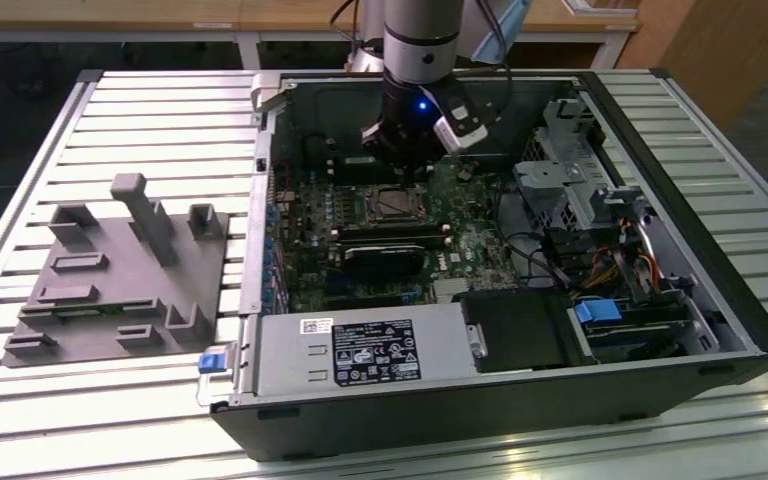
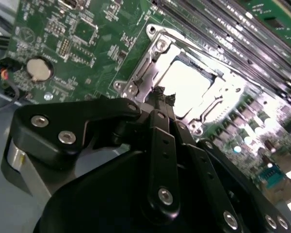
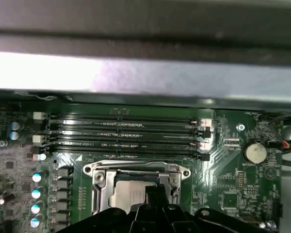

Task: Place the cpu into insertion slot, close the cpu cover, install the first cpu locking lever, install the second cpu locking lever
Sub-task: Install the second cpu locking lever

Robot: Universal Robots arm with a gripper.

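The cpu (image 2: 191,85) lies seated in the insertion slot (image 1: 391,204) on the green motherboard (image 2: 87,43), its pale metal top showing through the cut-out of the cpu cover (image 2: 150,63). The cover appears to lie down over the socket rim, a thin silvery frame with screw heads at its corners. The cpu is judged light, rigid and fragile, with a smooth top; handle it by its outer edges only, never from beneath. The cover is thin sheet metal, stiff but easily bent if forced off-axis.

The claw (image 2: 164,97) hangs just above the far edge of the cover, its black fingertips drawn together and holding nothing. In the first wrist view the fingertips (image 3: 153,194) overlap the socket frame (image 3: 136,170).

Surrounding items: four long black memory slots (image 3: 126,136) run parallel just beside the socket. A coin cell battery (image 2: 39,69) sits near on the board, and a row of capacitors (image 3: 35,194) flanks the socket. In the exterior view a black heatsink block (image 1: 381,255) lies near the socket, a power supply (image 1: 357,352) closes the case's near end, and a grey fixture tray (image 1: 117,280) rests on the slatted surface (image 1: 157,110), well apart. The case wall (image 3: 145,77) stands close behind the memory slots and limits approach from that side.
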